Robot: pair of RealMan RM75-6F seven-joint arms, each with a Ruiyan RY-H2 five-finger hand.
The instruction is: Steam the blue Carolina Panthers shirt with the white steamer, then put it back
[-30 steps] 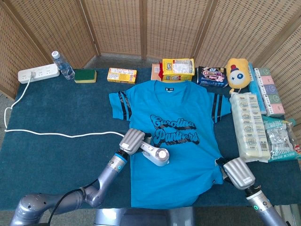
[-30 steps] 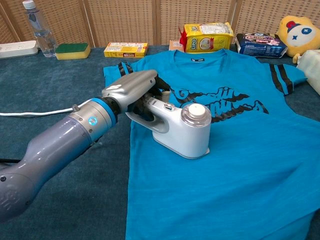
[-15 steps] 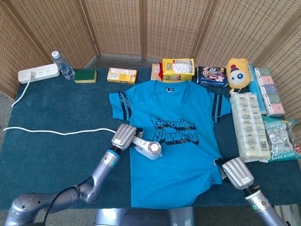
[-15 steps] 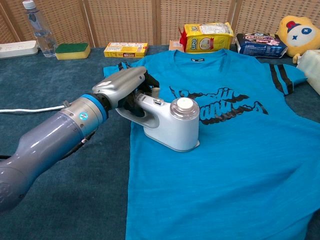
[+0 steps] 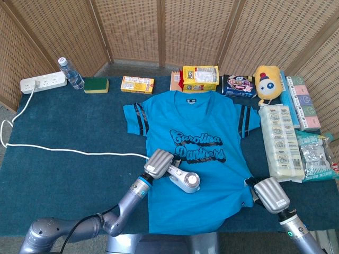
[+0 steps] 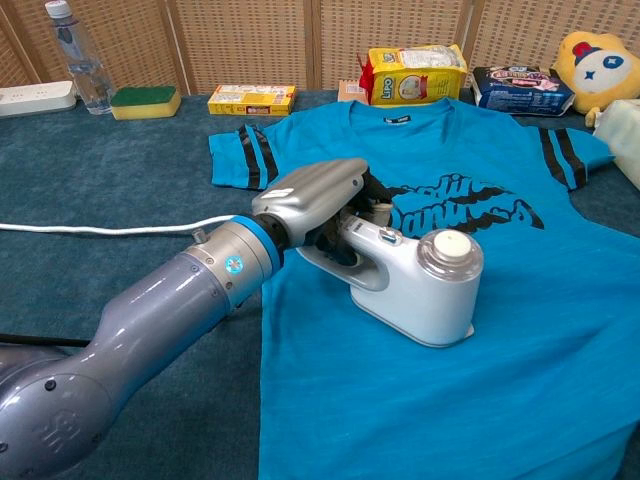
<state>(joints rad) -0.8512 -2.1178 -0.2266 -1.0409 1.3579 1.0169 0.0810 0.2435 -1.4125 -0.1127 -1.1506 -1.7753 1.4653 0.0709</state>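
The white steamer (image 6: 415,285) has slid from the shirt's left edge, beside the printed lettering, down to below the lettering and toward the middle of the garment, and the left hand (image 6: 315,200) has travelled with it. That hand grips the steamer's handle, its fingers wrapped around the grip, with the steamer's body and round cap lying just ahead of the hand and its flat base resting on the fabric. The blue Carolina Panthers shirt (image 5: 198,159) lies spread flat on the dark green table (image 5: 63,174), under the left hand and reaching as far as the right hand (image 5: 271,194). The right hand sits at the shirt's lower right corner, its back to the head camera; whether its fingers press the hem or are curled cannot be told. A white cord (image 5: 69,151) runs from behind the left hand across the table toward a power strip (image 5: 42,82) at the far corner. Well beyond the left hand, along the table's far edge, stand a water bottle (image 5: 70,73), a green sponge (image 5: 96,84) and a yellow box (image 5: 137,84). Past the right hand lies a long pack of tissues (image 5: 281,140).
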